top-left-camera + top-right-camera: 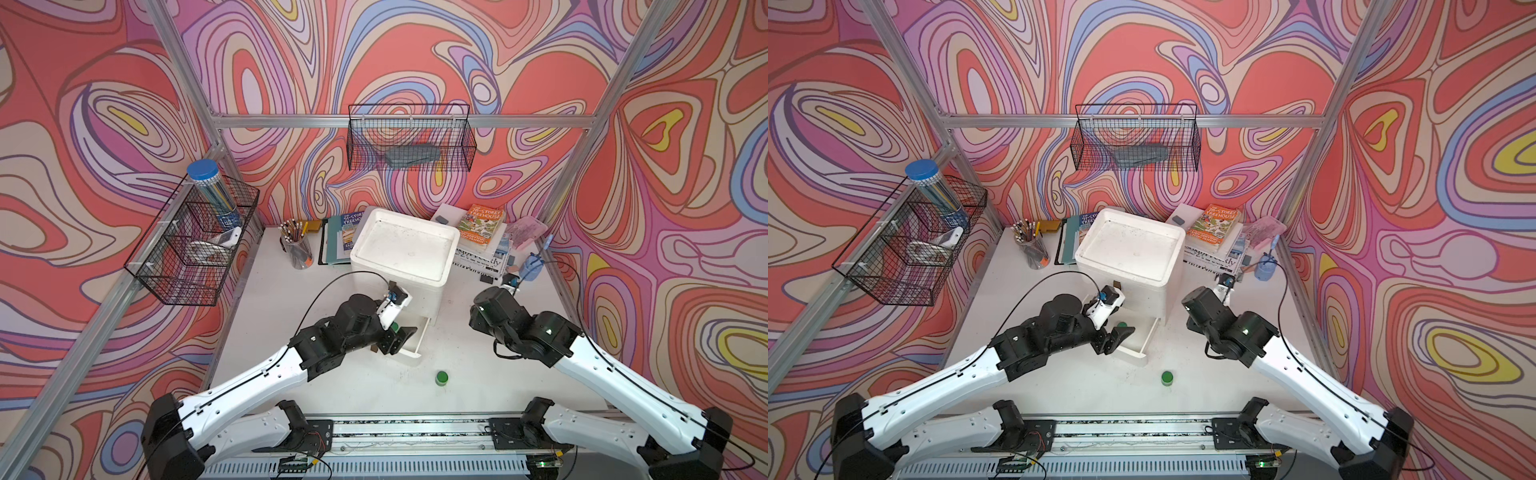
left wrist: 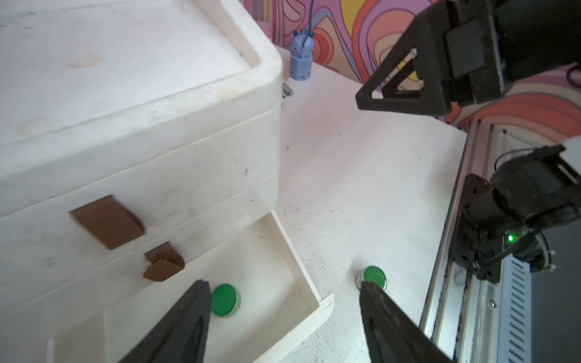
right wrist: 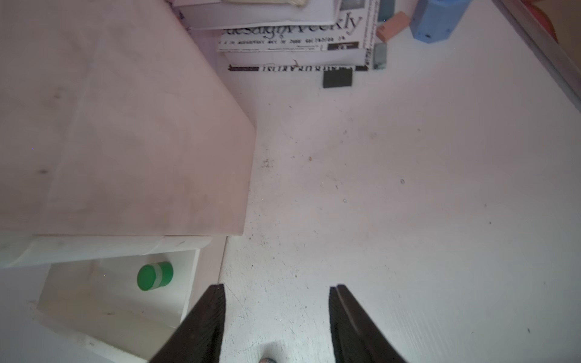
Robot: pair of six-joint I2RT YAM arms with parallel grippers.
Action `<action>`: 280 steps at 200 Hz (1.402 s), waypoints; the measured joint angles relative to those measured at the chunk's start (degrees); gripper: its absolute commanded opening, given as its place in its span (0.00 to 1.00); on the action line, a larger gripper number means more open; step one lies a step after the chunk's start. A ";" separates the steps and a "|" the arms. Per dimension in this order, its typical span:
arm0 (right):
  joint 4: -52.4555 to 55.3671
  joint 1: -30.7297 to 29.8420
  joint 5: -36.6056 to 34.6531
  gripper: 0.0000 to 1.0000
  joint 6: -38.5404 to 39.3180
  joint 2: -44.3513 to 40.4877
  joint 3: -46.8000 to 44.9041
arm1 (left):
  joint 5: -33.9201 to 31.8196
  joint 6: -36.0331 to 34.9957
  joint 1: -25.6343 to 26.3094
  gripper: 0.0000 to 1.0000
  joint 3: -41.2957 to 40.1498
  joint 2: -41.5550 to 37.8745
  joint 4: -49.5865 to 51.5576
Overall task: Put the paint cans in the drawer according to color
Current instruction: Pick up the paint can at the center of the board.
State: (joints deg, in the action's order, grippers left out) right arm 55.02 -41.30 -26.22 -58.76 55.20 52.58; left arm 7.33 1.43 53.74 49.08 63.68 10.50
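Left tool [image 2: 283,284] hung over the open bottom drawer [image 2: 295,261], jaws spread wide and nothing between them. Just under its left finger sat one green jar [image 2: 224,300], resting free on the drawer floor, towards the right-hand end. So that one looked delivered.

The step in hand, as I read it, was the other green jar [image 1: 441,377], out on the bare table [image 1: 270,299], near of the drawer's front and a little to the right. To fetch it well, the left tool, already clear of the drawer's wall and front lip, had to swing out towards the near right. It should come down straight with the jaws wide enough to straddle the lid, and close low on the body rather than on the lid's edge. These little jars will tip or roll if clipped. Then it goes into the same drawer, set beside its green twin without knocking it.

Right tool [image 3: 278,286] hovered over empty table beside the chest [image 2: 157,157], on its right side, jaws partly apart and holding nothing. It was best kept out of the left arm's path.

The drawers above, with their brown handles [image 2: 108,221], were closed. No white or pink jars were in sight.
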 measured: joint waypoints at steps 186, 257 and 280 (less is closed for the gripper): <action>22.23 0.52 -13.92 0.54 -17.99 -9.99 7.56 | 0.15 -17.09 13.44 0.78 34.27 46.25 29.44; 24.48 0.52 -17.86 0.54 -17.57 -10.14 9.57 | 0.81 -17.53 13.46 0.69 38.49 51.45 35.06; 24.33 0.50 -17.94 0.54 -17.29 -9.53 9.57 | 0.87 -17.57 13.57 0.67 40.30 53.62 36.52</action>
State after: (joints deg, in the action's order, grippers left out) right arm 79.35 -40.80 -44.16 -76.05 45.67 62.15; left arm 8.21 -16.14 67.31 89.38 117.30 47.03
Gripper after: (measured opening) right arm 0.536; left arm 0.684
